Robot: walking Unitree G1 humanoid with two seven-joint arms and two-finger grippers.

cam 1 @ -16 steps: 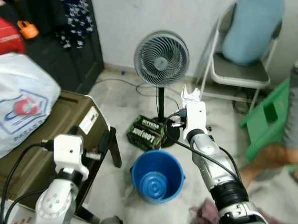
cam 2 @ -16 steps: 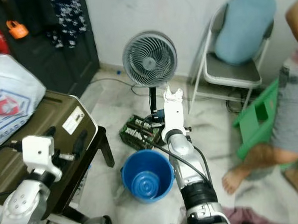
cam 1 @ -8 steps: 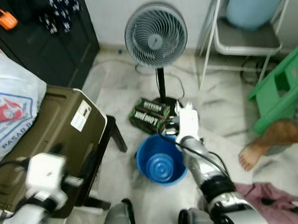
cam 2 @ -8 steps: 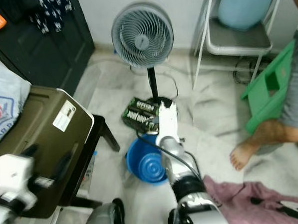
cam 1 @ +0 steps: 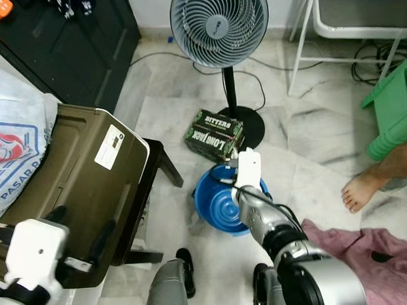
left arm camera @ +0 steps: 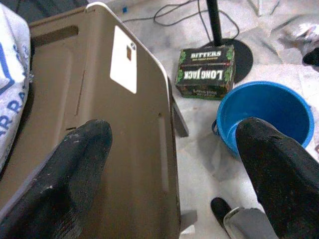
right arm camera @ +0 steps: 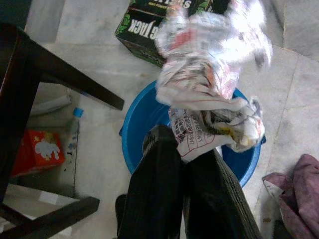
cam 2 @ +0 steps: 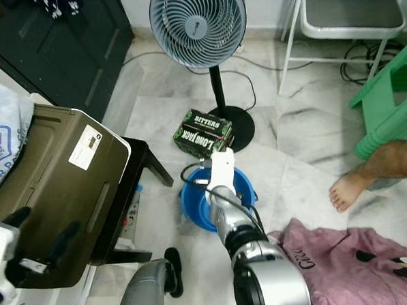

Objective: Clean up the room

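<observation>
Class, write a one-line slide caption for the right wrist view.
Right gripper holds crumpled paper over the blue bucket.

Blue bucket point(cam 1: 223, 209); crumpled wrapper point(right arm camera: 209, 89) white with red and black print, in black fingers point(right arm camera: 154, 199). Box point(cam 1: 215, 133) at bucket's 12 o'clock: dark green, white lettering. Fan point(cam 1: 218, 22) grey on black stand. Olive-brown case point(cam 1: 76, 193), green stool point(cam 1: 396, 111), pink garment point(cam 2: 346, 268), grey-veined white marble floor point(cam 1: 311, 126).

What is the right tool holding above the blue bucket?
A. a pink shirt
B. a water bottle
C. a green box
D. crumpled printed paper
D: the right tool is shut on crumpled printed paper, with the blue bucket just beneath it.
</observation>
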